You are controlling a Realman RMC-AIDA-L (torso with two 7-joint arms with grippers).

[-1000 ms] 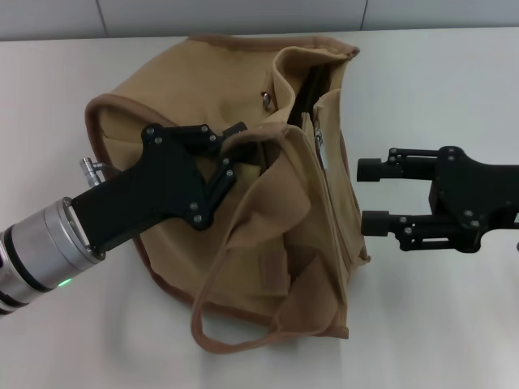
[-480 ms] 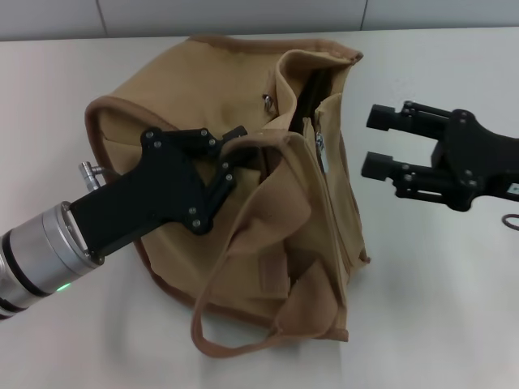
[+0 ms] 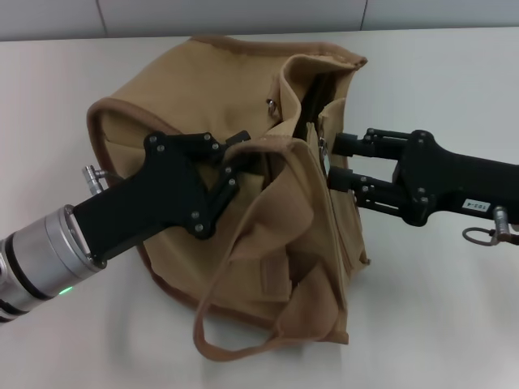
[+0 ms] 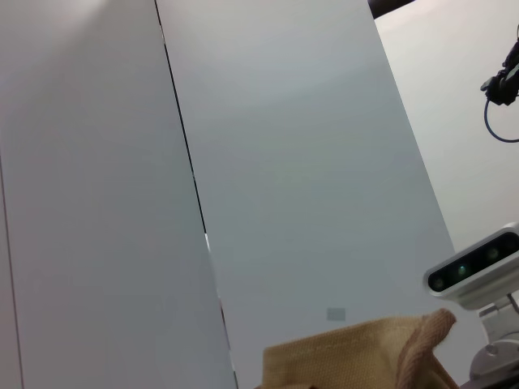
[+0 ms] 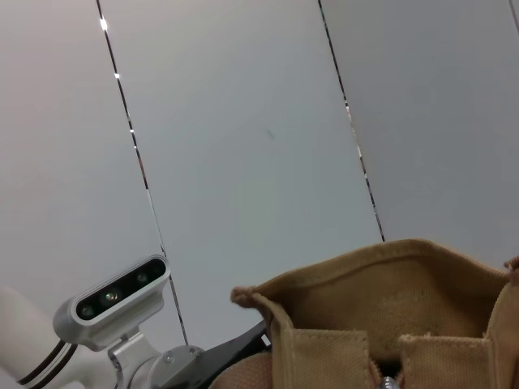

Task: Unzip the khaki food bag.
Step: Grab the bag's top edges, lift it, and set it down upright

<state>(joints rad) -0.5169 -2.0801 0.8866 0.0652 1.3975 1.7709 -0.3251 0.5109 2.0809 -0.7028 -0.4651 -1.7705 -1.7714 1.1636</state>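
Observation:
The khaki food bag [image 3: 211,89] lies slumped on the white table, its top opening facing right, with the zipper gap [image 3: 312,93] partly parted. My left gripper [image 3: 233,158] is shut on a webbing handle [image 3: 268,144] at the bag's top edge and holds it up. The second handle [image 3: 212,324] loops loose toward the front. My right gripper [image 3: 332,162] is open, its fingertips against the bag's top beside the metal zipper pull [image 3: 323,152]. In the right wrist view the bag's tan fabric [image 5: 389,292] fills the lower part.
The white table [image 3: 454,324] extends around the bag. A grey panelled wall [image 3: 243,16] runs along the back edge. A small cable ring [image 3: 480,236] hangs off my right arm.
My right gripper has moved left from beside the bag until its fingertips reach the zipper area. The left gripper has stayed put on the handle.

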